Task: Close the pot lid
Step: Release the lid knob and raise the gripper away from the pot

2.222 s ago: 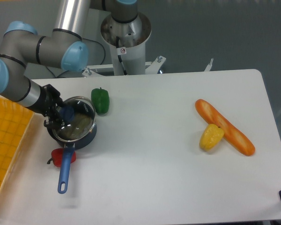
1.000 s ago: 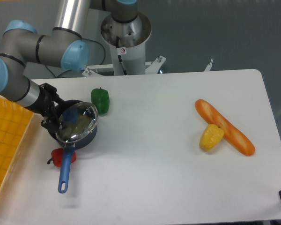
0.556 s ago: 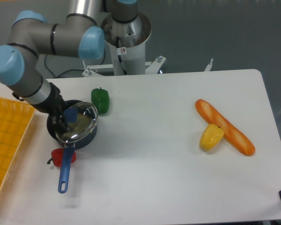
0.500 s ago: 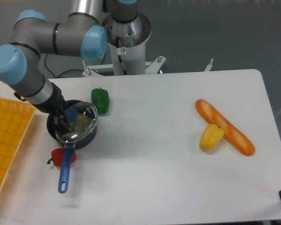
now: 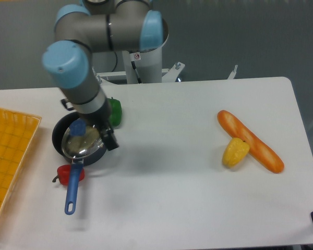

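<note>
1. The pot (image 5: 60, 139) is a small round black saucepan near the left end of the white table (image 5: 188, 192); its long blue handle (image 5: 71, 190) points toward the front edge.
2. The lid (image 5: 83, 143) is a clear glass disc with a thin metal rim and a small blue knob (image 5: 77, 127). It lies over the pot's mouth but shifted toward the right, so a dark crescent of the pot shows at the left.
3. The end effector (image 5: 107, 136) hangs at the pot's right rim, just beside the lid. Its fingers are dark and seen from above, so whether they are parted or pressed together cannot be told.
4. A green pepper (image 5: 115, 111) sits behind the pot, partly hidden by the arm (image 5: 83, 78).
5. A red toy (image 5: 64, 175) lies against the handle.
6. A yellow basket (image 5: 10, 156) stands at the left edge.
7. A baguette (image 5: 255, 143) and a yellow pepper (image 5: 235, 152) touch each other at the right, well apart from the pot.
</note>
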`<state>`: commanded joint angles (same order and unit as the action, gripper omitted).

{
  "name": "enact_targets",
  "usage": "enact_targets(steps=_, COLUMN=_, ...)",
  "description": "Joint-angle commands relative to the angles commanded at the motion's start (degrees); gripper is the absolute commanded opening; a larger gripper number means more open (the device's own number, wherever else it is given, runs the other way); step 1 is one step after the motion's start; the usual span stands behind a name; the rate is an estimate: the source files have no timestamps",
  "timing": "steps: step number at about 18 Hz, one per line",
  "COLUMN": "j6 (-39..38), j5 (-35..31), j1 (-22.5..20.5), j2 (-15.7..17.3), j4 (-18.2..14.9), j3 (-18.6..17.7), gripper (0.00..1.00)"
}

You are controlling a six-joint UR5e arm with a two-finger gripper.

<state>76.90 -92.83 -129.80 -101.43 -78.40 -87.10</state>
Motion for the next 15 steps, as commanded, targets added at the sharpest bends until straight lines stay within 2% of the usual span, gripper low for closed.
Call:
enact_targets(steps=3, j6=0.2, j5=2.5, j1=-3.4, j2=2.2, j4=-0.1, j3=-1.0, gripper=1.0)
enact_targets(steps=5, j6=0.8, j5=2.5, j1=-4.2, j2=2.7, j4=-0.2, j3=-1.1, gripper=1.0)
enact_targets(steps=7, j6=2.0, j5=2.6, j1=-5.3, j2=3.5, j4=-1.7, j3=-1.3, gripper=1.0)
enact_targets(steps=10, j6=6.9, j5=3.2, j1=-6.9, j2=4.5, j4=-2.8, j3=-1.5, gripper=1.0)
enact_targets(steps=15, j6=7.5, j5=6.7, j1=-9.2, j2=5.7, j4=-3.6, j3=-1.8, gripper=1.0)
